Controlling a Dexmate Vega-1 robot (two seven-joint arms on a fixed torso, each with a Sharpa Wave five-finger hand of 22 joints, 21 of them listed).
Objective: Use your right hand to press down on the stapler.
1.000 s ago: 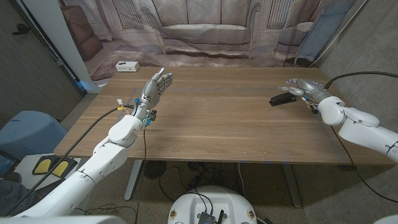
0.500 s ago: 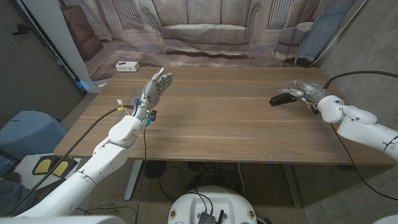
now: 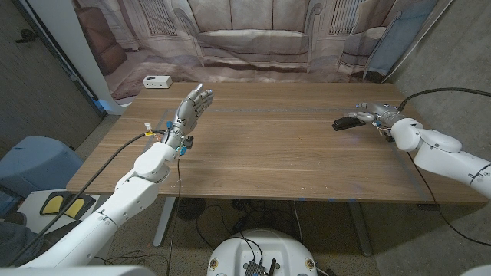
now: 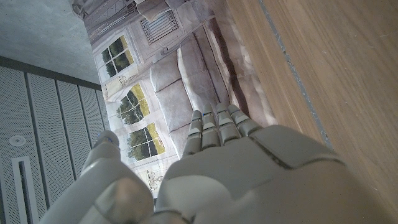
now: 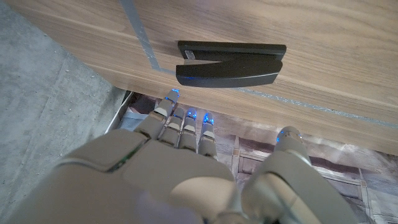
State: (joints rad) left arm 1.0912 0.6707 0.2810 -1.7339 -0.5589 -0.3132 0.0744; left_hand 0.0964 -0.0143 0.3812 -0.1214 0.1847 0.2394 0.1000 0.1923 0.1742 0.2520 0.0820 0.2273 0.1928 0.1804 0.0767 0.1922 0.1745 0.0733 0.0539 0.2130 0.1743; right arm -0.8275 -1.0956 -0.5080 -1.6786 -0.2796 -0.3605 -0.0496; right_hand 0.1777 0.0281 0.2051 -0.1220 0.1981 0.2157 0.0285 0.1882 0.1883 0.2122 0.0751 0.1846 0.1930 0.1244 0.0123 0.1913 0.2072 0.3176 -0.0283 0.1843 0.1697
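Note:
A black stapler (image 3: 347, 122) lies on the wooden table (image 3: 276, 153) near its far right corner, also seen in the right wrist view as the stapler (image 5: 230, 64), its jaw slightly agape. My right hand (image 3: 377, 113) hovers just to the right of it with fingers stretched out and holding nothing. In the right wrist view the right hand (image 5: 186, 168) points its fingertips (image 5: 176, 115) at the stapler's long side, a small gap short of it. My left hand (image 3: 192, 107) stands raised over the table's far left part, fingers straight and together, empty; the left hand (image 4: 236, 168) faces the backdrop.
A small white box (image 3: 156, 82) sits at the table's far left corner. A printed sofa backdrop (image 3: 253, 38) hangs behind the table. A black cable (image 3: 445, 92) runs over the right arm. The table's right edge lies just beyond the stapler.
My right hand has sunk slightly and eased closer to the stapler, the forearm shifting with it. The left hand and the stapler stay where they were.

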